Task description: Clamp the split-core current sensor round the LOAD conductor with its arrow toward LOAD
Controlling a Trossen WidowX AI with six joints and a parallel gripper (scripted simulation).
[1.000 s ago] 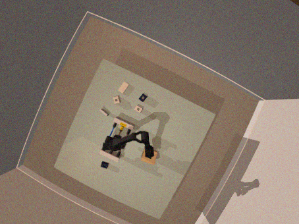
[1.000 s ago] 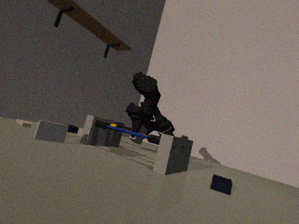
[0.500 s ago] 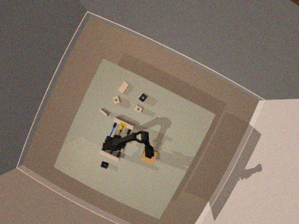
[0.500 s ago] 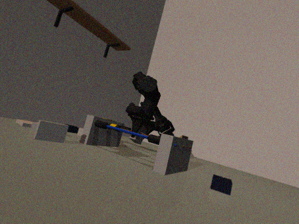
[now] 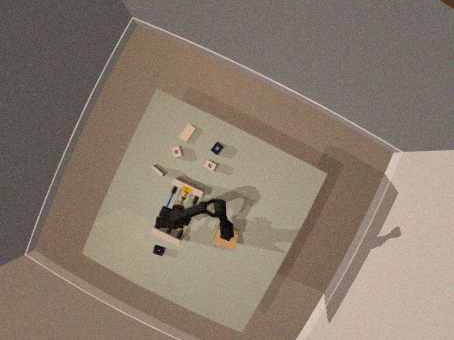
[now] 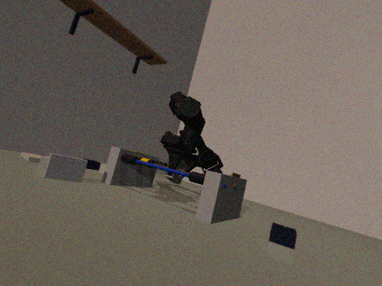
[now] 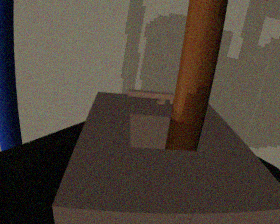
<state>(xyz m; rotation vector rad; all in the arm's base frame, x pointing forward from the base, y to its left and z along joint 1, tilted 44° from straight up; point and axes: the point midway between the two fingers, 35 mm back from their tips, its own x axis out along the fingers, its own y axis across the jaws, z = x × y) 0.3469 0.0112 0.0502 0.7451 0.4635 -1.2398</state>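
My gripper (image 5: 172, 217) (image 6: 177, 174) (image 7: 152, 139) is shut on the pale current sensor (image 7: 150, 185), which fills the lower middle of the wrist view between the black fingers. An orange-brown conductor (image 7: 201, 55) runs down to the sensor and meets it right of a paler square area; whether the jaw is closed or latched round it cannot be told. The sensor's arrow is not visible. A blue conductor (image 5: 170, 198) (image 6: 164, 168) (image 7: 6, 75) runs to the left. A yellow marker (image 5: 186, 189) (image 6: 145, 160) sits by the far end block; its lettering is unreadable.
The conductors span between a far end block (image 5: 177, 182) (image 6: 110, 169) and a near end block (image 5: 170, 238) (image 6: 206, 203). A dark block (image 5: 159, 250) (image 6: 283, 235) lies beyond the near one. Several small blocks stand past the far one, including a pale block (image 5: 188, 132).
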